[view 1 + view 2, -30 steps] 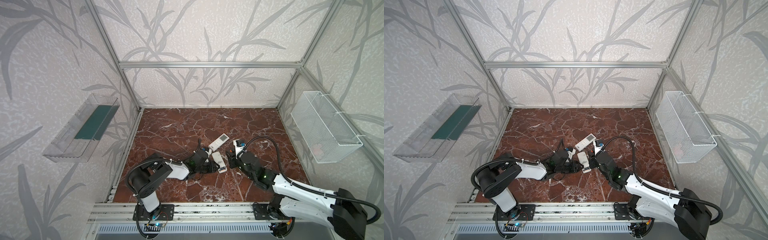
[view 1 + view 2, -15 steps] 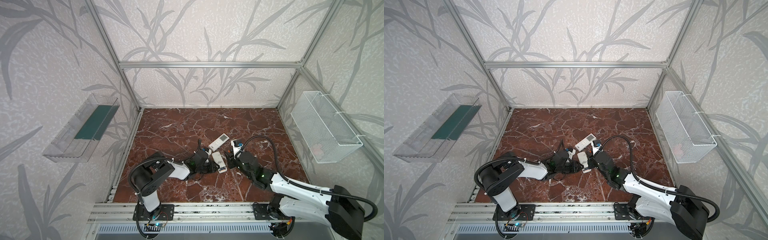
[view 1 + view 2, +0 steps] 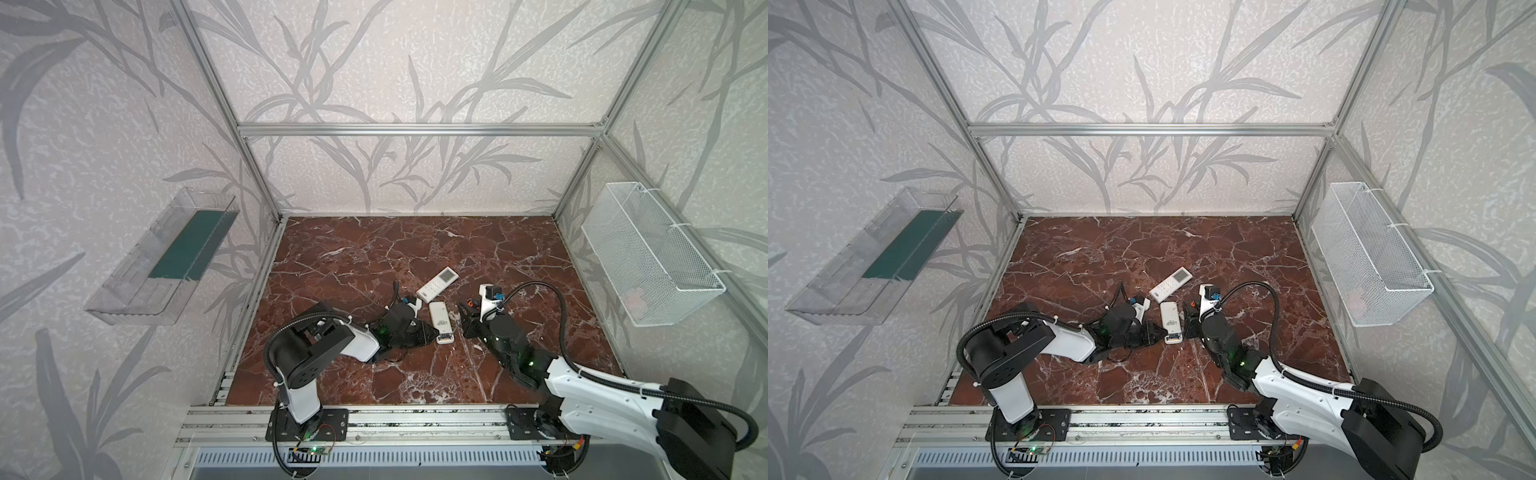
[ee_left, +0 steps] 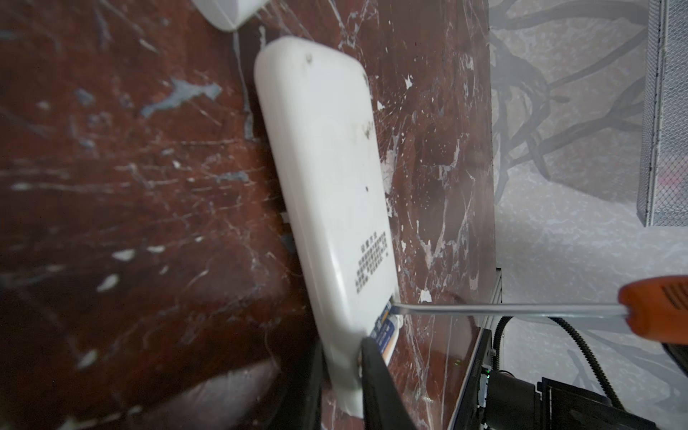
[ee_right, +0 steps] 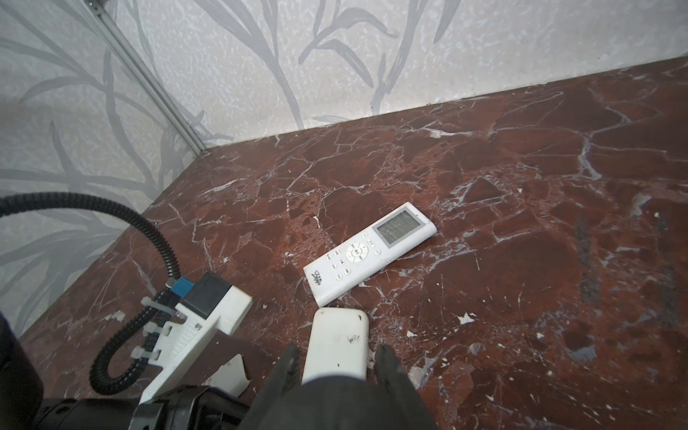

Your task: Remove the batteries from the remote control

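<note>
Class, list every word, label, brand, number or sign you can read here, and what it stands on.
Nothing can be read outright.
Back of the face-down remote: block of Chinese characters, too blurred to read.
Label of the battery at its open end: blue and orange, lettering too blurred.
Front of the face-up remote: script logo and button marks, too small; screen illegible.

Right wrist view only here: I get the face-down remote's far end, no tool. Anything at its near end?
Observer: Yes, left wrist view shows a screwdriver with its tip at the near end of the face-down remote.
Operator: Batteries exposed?
Observer: A blue-labelled battery shows uncovered beside the tip.
Operator: Remote braced?
Observer: The left gripper has a finger on each side of that end.
</note>
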You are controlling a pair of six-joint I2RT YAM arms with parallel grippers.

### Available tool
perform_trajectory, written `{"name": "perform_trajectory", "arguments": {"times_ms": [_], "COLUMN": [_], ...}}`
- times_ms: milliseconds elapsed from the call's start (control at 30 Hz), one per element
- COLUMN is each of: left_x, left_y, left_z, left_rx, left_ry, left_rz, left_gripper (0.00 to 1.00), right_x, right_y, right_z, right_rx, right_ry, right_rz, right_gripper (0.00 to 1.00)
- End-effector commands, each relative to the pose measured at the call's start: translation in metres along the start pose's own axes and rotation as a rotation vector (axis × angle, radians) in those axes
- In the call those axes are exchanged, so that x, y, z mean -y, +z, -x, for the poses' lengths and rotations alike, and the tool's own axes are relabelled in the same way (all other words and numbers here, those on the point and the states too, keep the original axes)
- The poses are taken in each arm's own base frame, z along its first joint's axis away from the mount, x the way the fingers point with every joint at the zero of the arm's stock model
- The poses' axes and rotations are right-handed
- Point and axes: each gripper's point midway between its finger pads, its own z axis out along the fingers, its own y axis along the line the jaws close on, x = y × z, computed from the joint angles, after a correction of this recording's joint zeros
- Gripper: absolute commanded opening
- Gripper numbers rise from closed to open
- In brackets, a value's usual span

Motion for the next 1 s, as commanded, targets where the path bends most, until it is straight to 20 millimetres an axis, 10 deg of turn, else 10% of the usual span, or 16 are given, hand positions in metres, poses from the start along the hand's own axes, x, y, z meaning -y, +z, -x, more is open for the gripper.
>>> {"name": "perform_trajectory", "arguments": {"times_ms": [0,967], "left_x": [-0.027,-0.034], "left_y": [0.002,0.004], "left_z": [-0.016,-0.018], "left_rx": [-0.033,-0.035], "left_ry": [-0.05,-0.077], "left_rz": [0.072,0.073], "left_gripper": [0.16,0.17], "right_x": [0.013,0.052], "right_y": [-0.001,-0.01], "right_z": [0.014,0.016], "right_rx": [0.08,0.213], "right_ry": [0.072,0.381], "right_rz": [-0.064,-0.142], "right_gripper": [0.0,0.0]}}
